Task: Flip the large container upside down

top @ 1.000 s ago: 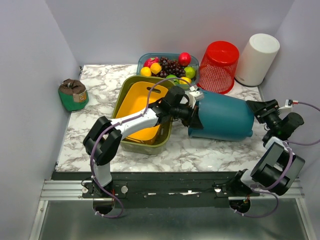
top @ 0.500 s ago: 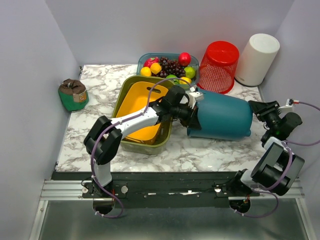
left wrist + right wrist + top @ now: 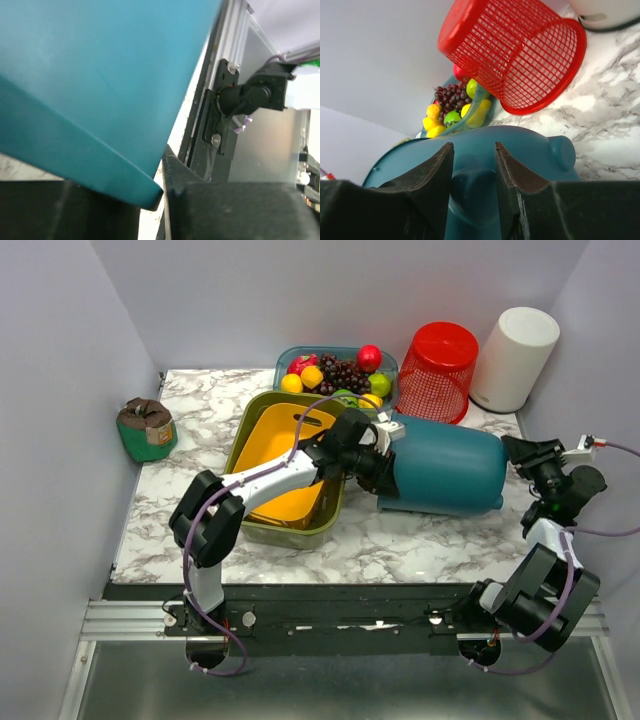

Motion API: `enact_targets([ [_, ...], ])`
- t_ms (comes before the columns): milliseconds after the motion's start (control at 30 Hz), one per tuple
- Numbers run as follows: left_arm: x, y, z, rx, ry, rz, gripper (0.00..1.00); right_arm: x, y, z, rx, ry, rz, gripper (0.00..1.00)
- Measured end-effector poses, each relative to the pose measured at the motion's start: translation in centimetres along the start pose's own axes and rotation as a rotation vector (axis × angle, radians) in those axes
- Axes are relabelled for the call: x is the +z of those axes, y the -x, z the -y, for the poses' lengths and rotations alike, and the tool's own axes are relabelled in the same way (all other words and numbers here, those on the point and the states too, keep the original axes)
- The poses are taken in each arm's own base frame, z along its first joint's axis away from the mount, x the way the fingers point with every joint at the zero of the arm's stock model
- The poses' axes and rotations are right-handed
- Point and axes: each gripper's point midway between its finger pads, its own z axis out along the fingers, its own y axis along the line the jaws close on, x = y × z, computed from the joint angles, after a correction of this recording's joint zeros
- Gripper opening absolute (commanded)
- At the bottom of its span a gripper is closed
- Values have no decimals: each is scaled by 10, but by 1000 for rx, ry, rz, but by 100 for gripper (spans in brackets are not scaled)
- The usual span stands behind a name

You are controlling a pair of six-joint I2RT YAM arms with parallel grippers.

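Container (image 3: pixel 445 475), teal and large, is lying on its side on the marble table (image 3: pixel 200 530) beside the olive tray (image 3: pixel 285 531), judged light, stiff and smooth-walled, with the left gripper (image 3: pixel 159 197) pinching its rim and the right gripper (image 3: pixel 472 160) clamping a base foot, both sound holds for turning it over.

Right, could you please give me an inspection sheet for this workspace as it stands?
Surface: marble table, no spills seen.
Job's things: large container lying on its side, mouth toward the left arm; not yet inverted.
Clutter: red basket, white canister, fruit tub, olive bin holding a yellow tray, green pouch.
Hands: left hand closed on the container's rim; right hand closed on a bump on its base.
Cables: purple cables looped along both arms.
Surroundings: plain walls on three sides; nothing else seen.
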Motion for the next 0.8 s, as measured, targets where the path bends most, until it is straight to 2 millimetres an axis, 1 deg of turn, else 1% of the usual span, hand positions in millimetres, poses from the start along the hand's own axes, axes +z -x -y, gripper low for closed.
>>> enact_targets([
  [100, -1, 8, -10, -23, 34, 9, 36, -4, 10, -15, -35, 15, 40, 39],
  [167, 1, 1, -16, -54, 51, -16, 37, -5, 12, -31, -66, 47, 49, 40],
  [233, 3, 2, -22, -61, 71, -11, 37, -6, 17, -40, -85, 61, 64, 40],
  [300, 2, 6, -24, -62, 79, -3, 38, -8, 20, -46, -91, 65, 72, 40],
  [433, 4, 7, -24, -96, 79, 1, 39, -10, 29, -60, -110, 72, 95, 40],
  [567, 15, 15, -28, -144, 67, 17, 41, -13, 44, -81, -148, 82, 131, 42],
  [700, 32, 22, -31, -187, 50, 19, 44, -18, 63, -115, -206, 118, 160, 42],
  [733, 38, 23, -28, -184, 29, 18, 45, -20, 59, -130, -214, 160, 131, 42],
  [800, 54, 31, -12, -165, -9, 37, 46, -25, 39, -161, -227, 258, 43, 43],
])
